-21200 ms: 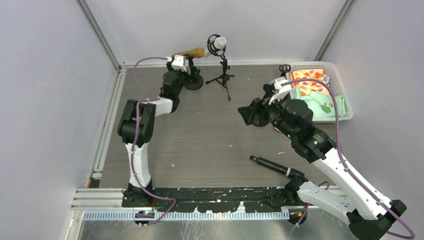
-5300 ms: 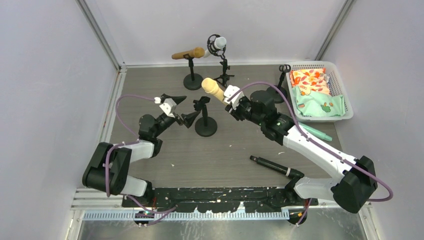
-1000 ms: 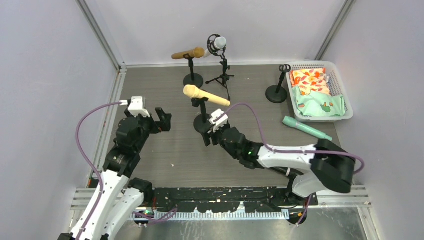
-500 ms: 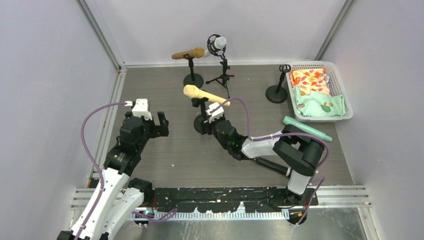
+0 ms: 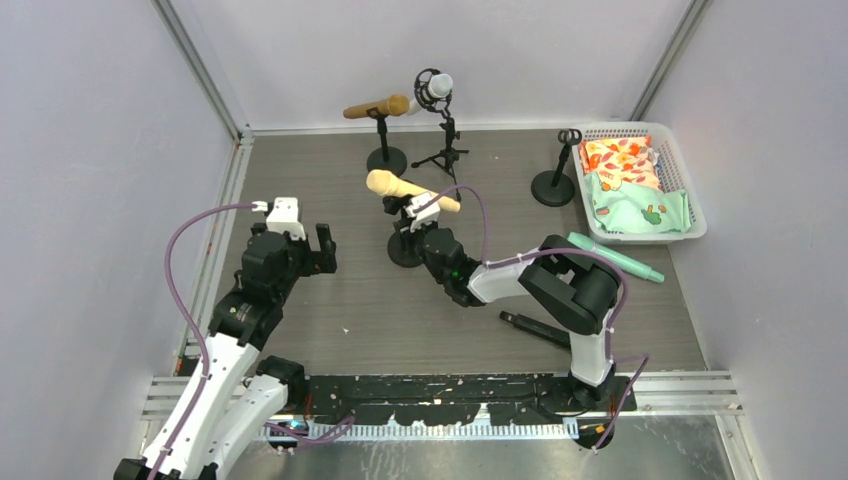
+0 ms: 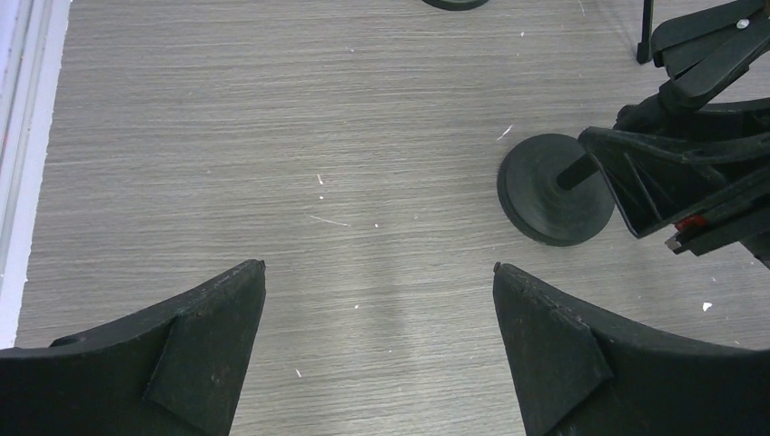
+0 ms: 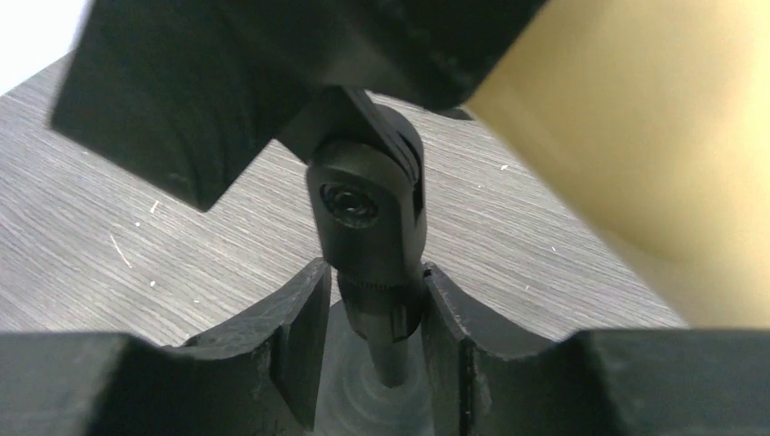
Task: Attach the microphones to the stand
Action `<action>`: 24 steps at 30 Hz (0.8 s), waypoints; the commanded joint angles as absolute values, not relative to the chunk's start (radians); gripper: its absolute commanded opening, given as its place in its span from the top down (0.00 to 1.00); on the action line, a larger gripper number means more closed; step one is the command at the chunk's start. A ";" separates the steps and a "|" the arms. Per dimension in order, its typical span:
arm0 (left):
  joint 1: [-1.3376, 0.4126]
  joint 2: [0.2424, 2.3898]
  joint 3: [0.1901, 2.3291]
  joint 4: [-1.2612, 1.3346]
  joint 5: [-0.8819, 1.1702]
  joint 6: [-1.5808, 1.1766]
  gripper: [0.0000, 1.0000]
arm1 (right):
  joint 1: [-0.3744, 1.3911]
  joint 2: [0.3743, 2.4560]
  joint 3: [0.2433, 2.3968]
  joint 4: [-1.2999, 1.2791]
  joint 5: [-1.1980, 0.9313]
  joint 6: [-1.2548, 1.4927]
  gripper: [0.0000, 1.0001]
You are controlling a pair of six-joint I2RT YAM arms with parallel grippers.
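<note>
Right arm has folded in closer over the last half second, its elbow now bent over the right part of the surface (image 5: 330, 180); left arm is nearly unchanged.

Right gripper (image 7: 372, 300): jaws narrowed onto the stem of the middle stand (image 7: 368, 218), one finger on each side, just under the swivel joint. Left gripper (image 6: 380, 282): jaws wide, holding nothing, hovering left of that stand and well apart from it.

Cream-yellow microphone (image 5: 410, 190) sits in the middle stand's clip, lying tilted, head to the left. Gold microphone (image 5: 375, 106) and white microphone (image 5: 438, 85) are already mounted at the far edge. Teal green microphone (image 5: 612, 257) lies on the surface at right. Black microphone (image 5: 535, 328) lies nearer, partly under the right arm. One empty stand (image 5: 555, 180) waits beside the basket (image 5: 690, 190).

Step in hand, as judged: third microphone seated, right jaws steadying or shifting its stand. Next move calls for opening cleanly and backing off without tipping it, as the microphone overhangs; then a pickup from the surface.

Views: right wrist alone shows finger contact on the stem. Left wrist shows the stand's round base (image 6: 545, 195) flat on the surface. Only the top view shows the loose microphones.
</note>
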State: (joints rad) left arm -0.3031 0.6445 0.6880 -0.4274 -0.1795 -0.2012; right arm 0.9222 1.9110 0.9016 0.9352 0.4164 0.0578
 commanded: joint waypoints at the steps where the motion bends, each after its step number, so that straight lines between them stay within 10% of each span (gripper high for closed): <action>1: -0.305 0.648 0.723 -0.419 -0.187 -0.188 0.04 | 0.904 1.931 0.959 1.016 0.411 0.057 0.57; 24: -0.305 0.635 0.715 -0.422 -0.184 -0.192 0.05 | 0.670 2.057 1.197 0.979 0.213 0.016 0.96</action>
